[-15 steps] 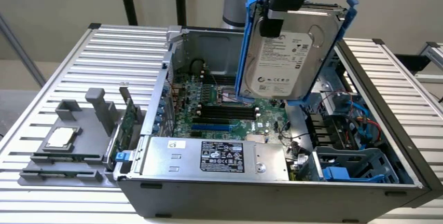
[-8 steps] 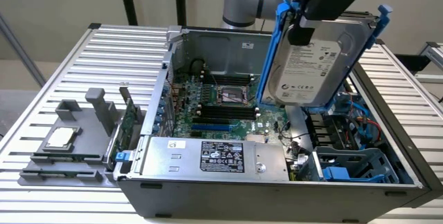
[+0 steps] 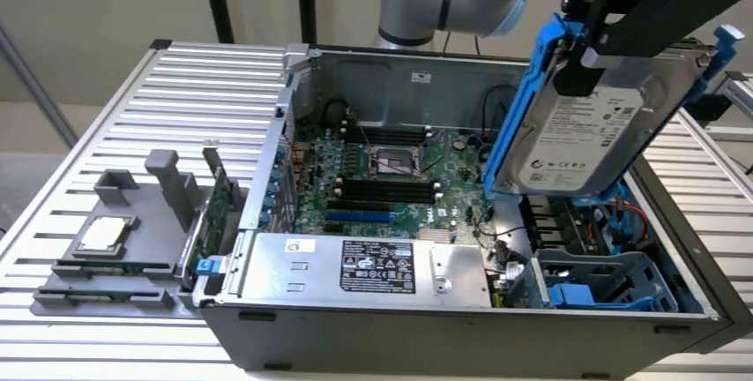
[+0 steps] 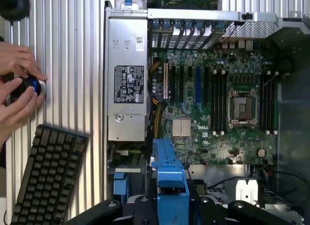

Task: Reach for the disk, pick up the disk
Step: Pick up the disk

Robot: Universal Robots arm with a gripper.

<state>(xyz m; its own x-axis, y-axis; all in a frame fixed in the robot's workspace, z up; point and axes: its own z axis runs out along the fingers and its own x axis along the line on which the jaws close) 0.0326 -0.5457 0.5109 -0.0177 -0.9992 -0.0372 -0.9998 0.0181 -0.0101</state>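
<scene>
The tool (image 3: 612,41) grips the disk (image 3: 585,130) by its upper edge. It hangs tilted above the open computer case (image 3: 471,332), lifted out of its bay.

Exterior view: raised, angled down at the open computer case (image 3: 471,249) from near. Wrist view: straight down from above. Shared: motherboard (image 4: 218,104), power supply (image 4: 127,84).

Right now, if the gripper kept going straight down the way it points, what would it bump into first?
Holding the disk, the gripper points down into the open computer case. The disk's lower edge would probably meet the motherboard's edge or the cables beside it first, though depth is hard to judge.
</scene>
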